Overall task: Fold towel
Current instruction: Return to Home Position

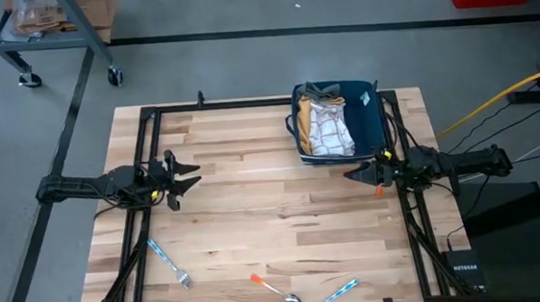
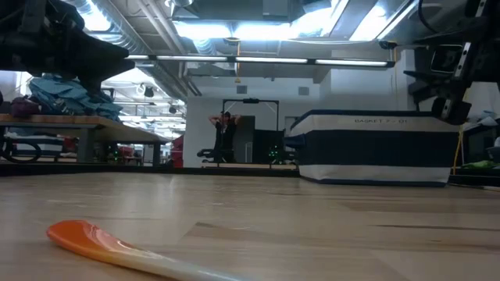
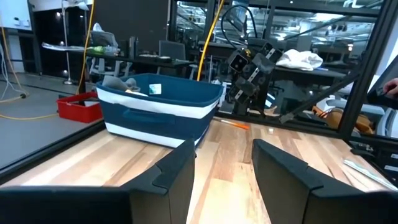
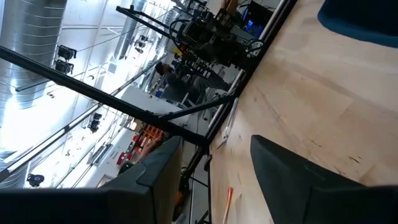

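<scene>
A white towel with a dark check pattern lies crumpled inside a navy basket at the table's far right; tan and grey cloths lie beside it in the basket. The basket shows in the left wrist view and the basket in the low view. My left gripper hovers open over the table's left side, pointing right. My right gripper hovers open just near of the basket, pointing left. Both touch nothing.
Cutlery lies near the table's near edge: a blue-handled fork at the left, an orange-handled spoon and another blue-handled fork at the middle. The orange handle fills the low view's foreground. Bare wood spans the table's middle.
</scene>
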